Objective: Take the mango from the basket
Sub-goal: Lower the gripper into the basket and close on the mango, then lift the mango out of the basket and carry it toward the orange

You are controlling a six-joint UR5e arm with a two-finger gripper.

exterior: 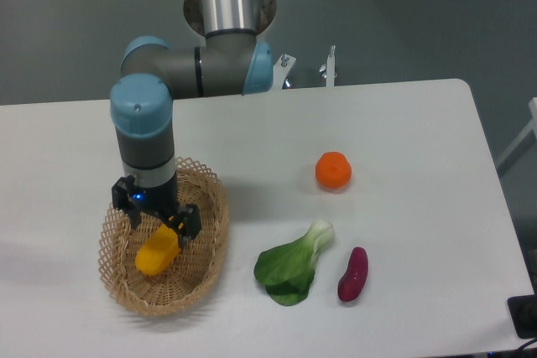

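The yellow-orange mango [155, 256] lies inside the tan wicker basket [210, 245] at the left of the table. My gripper [158, 225] hangs straight down over the mango's upper end, covering that part of it. Its two black fingers stand apart, one on either side of the fruit's top, so the gripper is open and nothing is clamped. The lower half of the mango shows below the fingers.
A round orange fruit [333, 171] sits on the white table to the right. A green leafy vegetable [292, 266] and a dark purple oblong vegetable [353, 274] lie near the front. The arm's column rises behind the basket.
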